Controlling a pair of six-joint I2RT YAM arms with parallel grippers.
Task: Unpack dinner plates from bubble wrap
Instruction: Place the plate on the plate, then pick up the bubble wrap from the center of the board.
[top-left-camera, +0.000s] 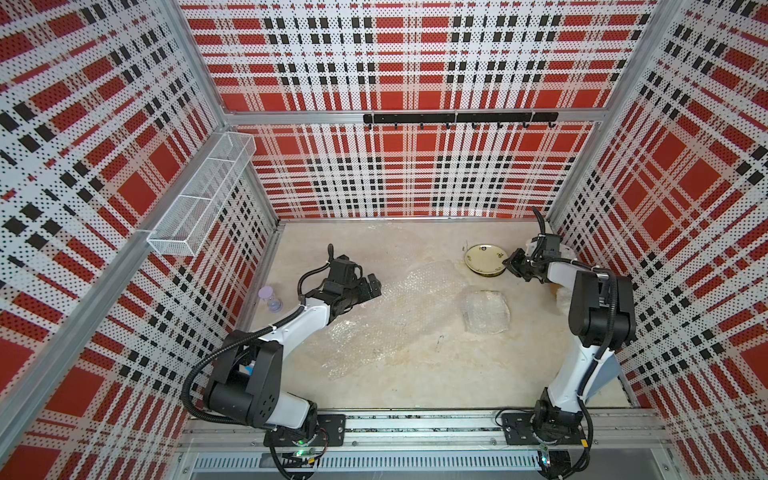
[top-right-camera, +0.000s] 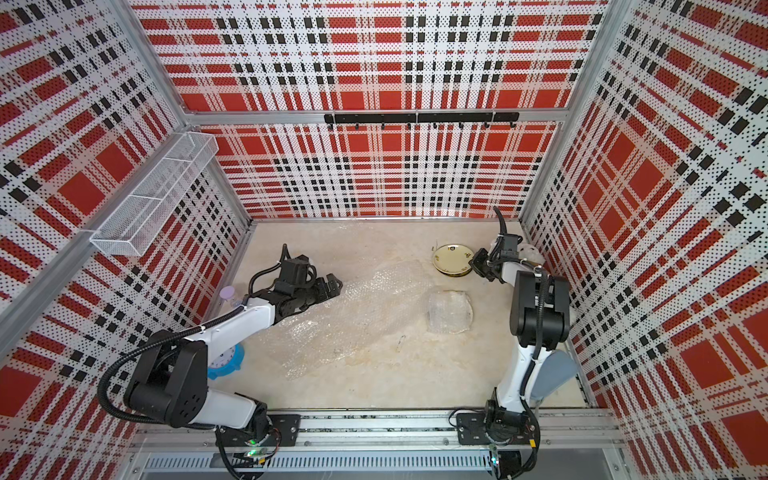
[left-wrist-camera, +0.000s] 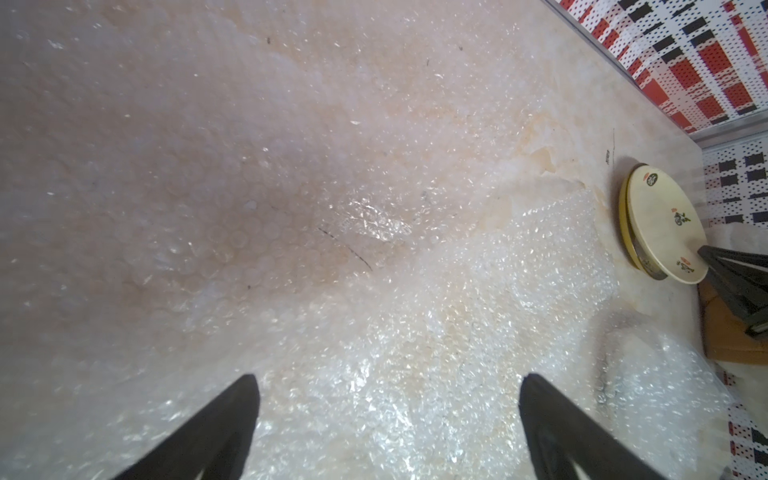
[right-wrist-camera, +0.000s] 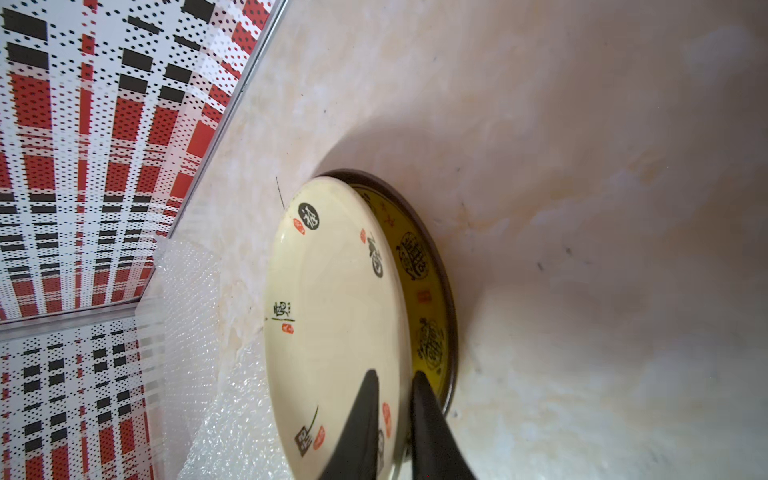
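The right gripper (right-wrist-camera: 395, 372), jaws astride the cream plate (right-wrist-camera: 332, 291) rim, gripping or releasing unclear, apparently stacks it on the yellow plate (right-wrist-camera: 428, 299) beyond the wrapped plate (top-left-camera: 486, 311), while the left gripper (left-wrist-camera: 388, 376) hovers spread over loose bubble wrap (left-wrist-camera: 415, 332).

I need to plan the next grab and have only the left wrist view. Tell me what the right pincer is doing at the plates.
Observer: The right pincer sits at the cream plate, one finger on each side of its rim. I cannot tell whether it is pinching.
Operator: Describe the plate underneath. I see only a yellow edge.
Observer: It is a yellow plate with a dark rim and dark emblems printed inside. The cream plate covers most of it.
Operator: Name something near my arm that I cannot see.
Observer: A lilac hourglass stands upright beside the left wall.
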